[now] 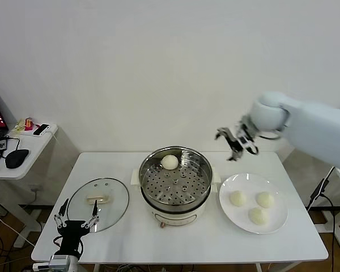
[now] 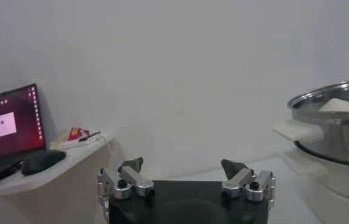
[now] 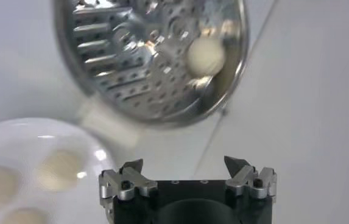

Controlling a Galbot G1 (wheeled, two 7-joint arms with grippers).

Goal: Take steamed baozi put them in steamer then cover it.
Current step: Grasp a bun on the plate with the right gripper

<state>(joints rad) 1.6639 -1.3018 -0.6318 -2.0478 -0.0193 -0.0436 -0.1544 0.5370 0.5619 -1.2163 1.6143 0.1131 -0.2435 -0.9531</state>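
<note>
The steel steamer [image 1: 175, 180] stands mid-table on its cream base, with one baozi [image 1: 169, 162] on the perforated tray at the far side. Three more baozi [image 1: 237, 198] [image 1: 265, 199] [image 1: 257, 215] lie on a white plate [image 1: 275, 221] to its right. The glass cover [image 1: 99, 198] lies flat on the table to the steamer's left. My right gripper [image 1: 236, 143] is open and empty, raised above the table behind the plate and right of the steamer. In the right wrist view the gripper [image 3: 184, 165] faces the steamer [image 3: 131, 55] and its baozi [image 3: 206, 55]. My left gripper [image 1: 76, 212] is open and empty, raised at the front left by the cover.
A small side table [image 1: 31, 141] at the far left holds a laptop [image 2: 10, 125], a mouse [image 1: 16, 158] and small items. The white wall stands close behind the table. In the left wrist view the steamer's rim [image 2: 329, 100] and handle [image 2: 296, 131] show.
</note>
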